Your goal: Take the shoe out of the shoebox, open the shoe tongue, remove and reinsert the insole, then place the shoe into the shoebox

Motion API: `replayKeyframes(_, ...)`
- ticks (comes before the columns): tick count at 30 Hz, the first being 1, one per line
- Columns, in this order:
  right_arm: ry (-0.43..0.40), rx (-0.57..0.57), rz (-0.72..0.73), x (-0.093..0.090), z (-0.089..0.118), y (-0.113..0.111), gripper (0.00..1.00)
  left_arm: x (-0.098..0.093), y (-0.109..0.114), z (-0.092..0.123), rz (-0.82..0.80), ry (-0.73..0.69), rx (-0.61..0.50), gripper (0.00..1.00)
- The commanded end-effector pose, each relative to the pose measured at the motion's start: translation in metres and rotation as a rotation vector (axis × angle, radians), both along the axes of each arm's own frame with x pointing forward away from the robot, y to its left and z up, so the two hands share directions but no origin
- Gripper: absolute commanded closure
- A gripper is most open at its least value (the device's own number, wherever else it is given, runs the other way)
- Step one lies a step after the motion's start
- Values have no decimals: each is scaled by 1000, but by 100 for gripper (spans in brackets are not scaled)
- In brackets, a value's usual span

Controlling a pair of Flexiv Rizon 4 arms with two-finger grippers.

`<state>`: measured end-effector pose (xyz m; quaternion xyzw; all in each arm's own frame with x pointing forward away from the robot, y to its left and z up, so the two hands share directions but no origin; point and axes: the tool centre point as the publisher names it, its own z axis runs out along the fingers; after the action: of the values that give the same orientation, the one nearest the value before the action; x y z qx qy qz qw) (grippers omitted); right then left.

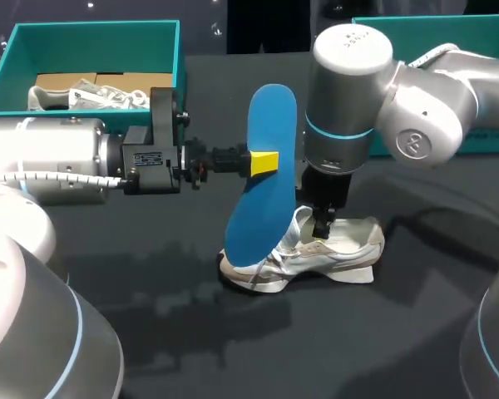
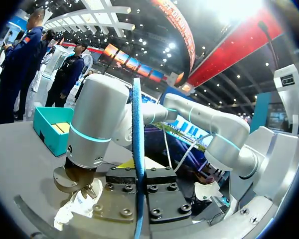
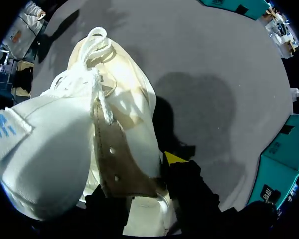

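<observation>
A blue insole stands upright above the table, and my left gripper is shut on its edge. In the left wrist view the insole shows edge-on between that gripper's jaws. Below it lies a white shoe on its sole, toe towards the left. My right gripper comes straight down onto the shoe's opening. In the right wrist view the shoe takes up much of the left half. Its side wall runs between the right gripper's fingers, with one yellow tip against the outside.
A teal shoebox at the back left holds a second white shoe on brown paper. Another teal box stands at the back right, partly behind my right arm. The table is dark grey.
</observation>
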<state>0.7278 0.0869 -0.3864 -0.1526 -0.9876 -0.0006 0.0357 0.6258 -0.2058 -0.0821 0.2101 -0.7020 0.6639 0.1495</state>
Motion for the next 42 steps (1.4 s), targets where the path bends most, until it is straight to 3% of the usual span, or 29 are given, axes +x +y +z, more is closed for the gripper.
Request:
replayKeyframes(1,-8,-6,-3,-5,2,2,100,0,-2,-1,3,0,-1,100)
replayKeyframes(14,0,-12,-19,-9,18,5,100,0,-2,-1,3,0,-1,100)
replayKeyframes(25,2,-10,-201,-20,47,9,100,0,-2,-1,3,0,-1,100)
replayKeyframes(29,0,17,-353,-27,53,12,100,0,-2,-1,3,0,-1,100)
replayKeyframes(31,-9,-47,-453,-31,54,17,100,0,-2,-1,3,0,-1,100)
replayKeyframes(42,-9,-47,-453,-31,54,17,100,0,-2,-1,3,0,-1,100)
